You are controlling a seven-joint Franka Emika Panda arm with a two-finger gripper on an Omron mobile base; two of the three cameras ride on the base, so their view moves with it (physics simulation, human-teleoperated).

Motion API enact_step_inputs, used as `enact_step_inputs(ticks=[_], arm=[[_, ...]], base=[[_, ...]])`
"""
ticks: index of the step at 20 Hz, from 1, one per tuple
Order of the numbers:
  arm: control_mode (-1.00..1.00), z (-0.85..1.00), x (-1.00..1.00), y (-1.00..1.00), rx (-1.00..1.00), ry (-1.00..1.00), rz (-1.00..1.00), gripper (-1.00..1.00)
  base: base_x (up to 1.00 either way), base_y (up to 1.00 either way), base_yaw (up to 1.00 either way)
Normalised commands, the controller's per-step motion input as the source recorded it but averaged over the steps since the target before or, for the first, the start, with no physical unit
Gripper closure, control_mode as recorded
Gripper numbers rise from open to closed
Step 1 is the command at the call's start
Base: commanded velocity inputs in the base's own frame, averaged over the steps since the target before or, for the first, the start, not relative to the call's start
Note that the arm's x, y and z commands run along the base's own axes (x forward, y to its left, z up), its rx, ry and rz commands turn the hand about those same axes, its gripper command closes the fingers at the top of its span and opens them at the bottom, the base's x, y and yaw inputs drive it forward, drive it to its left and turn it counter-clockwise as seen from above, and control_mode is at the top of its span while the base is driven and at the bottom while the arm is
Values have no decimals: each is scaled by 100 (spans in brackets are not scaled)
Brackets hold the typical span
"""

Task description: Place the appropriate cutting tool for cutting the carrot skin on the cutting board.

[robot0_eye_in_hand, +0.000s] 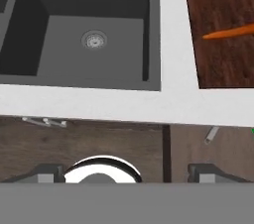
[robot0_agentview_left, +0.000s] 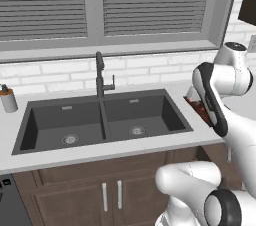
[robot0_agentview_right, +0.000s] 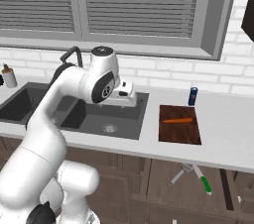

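The dark reddish-brown cutting board lies flat on the white counter right of the sink, and the orange carrot rests across its far half. The hand view has the same board and carrot at its upper right. My gripper hangs in front of the right sink basin, left of the board and apart from it. Its fingertips stand wide apart with nothing between them, so it is open. Below the counter's front edge, under the board, lie a green-handled utensil and a silvery utensil; I cannot tell which is the cutting tool.
A dark double sink with a tall black faucet fills the counter's middle. A blue can stands just behind the board. A small dispenser is at the far left. Brown cabinet doors run below.
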Motion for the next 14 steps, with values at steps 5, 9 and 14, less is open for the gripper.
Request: enact_step_inputs(ticks=[5, 9, 14], arm=[[-100, -39, -37, -100, 5, 7, 1, -100], [-100, 0, -33, -98, 20, 30, -10, -100], [-100, -23, -17, -66, 9, 18, -7, -100]], base=[[0, 0, 0], [0, 0, 0], [0, 0, 0]])
